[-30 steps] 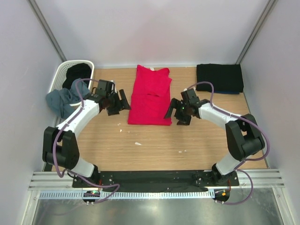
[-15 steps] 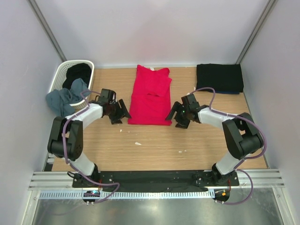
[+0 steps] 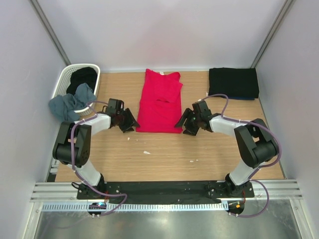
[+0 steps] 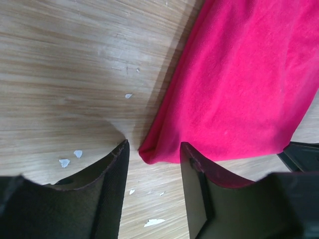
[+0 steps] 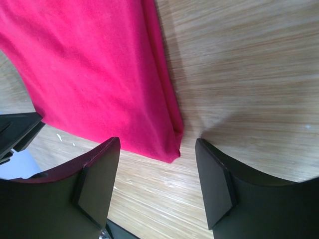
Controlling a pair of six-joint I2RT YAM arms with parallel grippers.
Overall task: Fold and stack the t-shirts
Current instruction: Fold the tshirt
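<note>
Crimson t-shirt (image 3: 159,102) flat on surface (image 3: 164,154), left tool (image 3: 128,122) and right tool (image 3: 184,124) jaws apart, each straddling a near corner.

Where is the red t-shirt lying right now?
In the top view the red t-shirt lies in the middle, between the left pincer and the right pincer, one at each near corner.

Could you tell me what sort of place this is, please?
Most likely a robotics lab test cell, not a home: plain white panel walls box in a wooden table, two robot arms are bolted at its near edge, and a red t-shirt lies between them.
</note>
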